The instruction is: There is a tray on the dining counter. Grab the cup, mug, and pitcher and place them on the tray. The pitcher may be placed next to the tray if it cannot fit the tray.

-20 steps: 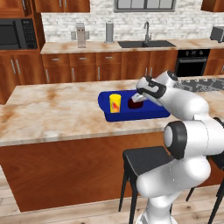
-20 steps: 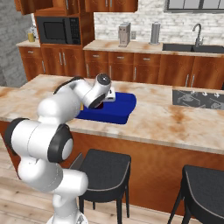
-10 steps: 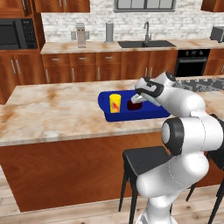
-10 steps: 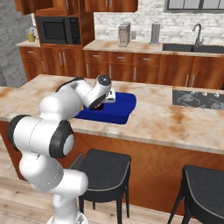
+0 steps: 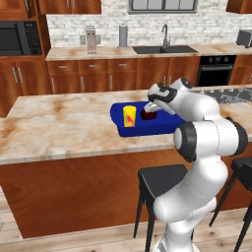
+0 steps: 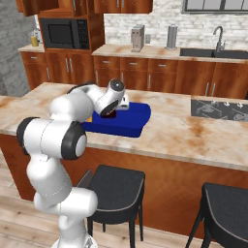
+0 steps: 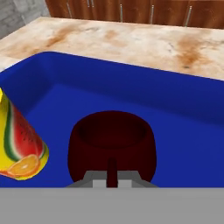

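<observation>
Here the blue tray (image 5: 147, 127) lies on the dining counter (image 5: 59, 125), near the counter's front edge and roughly midway along its beige, brown-veined top. Two vessels stand upright inside it. The cup (image 5: 129, 116), yellow with a watermelon slice and an orange wedge printed on its side, stands toward the tray's left end in the left base view. The mug (image 7: 112, 144), squat and dark maroon, stands just beside it on the tray floor, with a gap of bare blue between the two. In the hand view the mug's mouth faces up and its hollow shows the same dark red as its walls; no liquid can be made out in it. The cup's inside cannot be seen from any view.

The gripper (image 7: 112, 181) sits low over the tray at the near side of the mug, its jaws drawn nearly together on the thin dark handle that rises from the mug's near wall. In the right base view the white wrist leans over the tray's left part and covers most of the cup.

On the back counter (image 5: 147, 50) a sink (image 5: 165, 48) is set into the top.
</observation>
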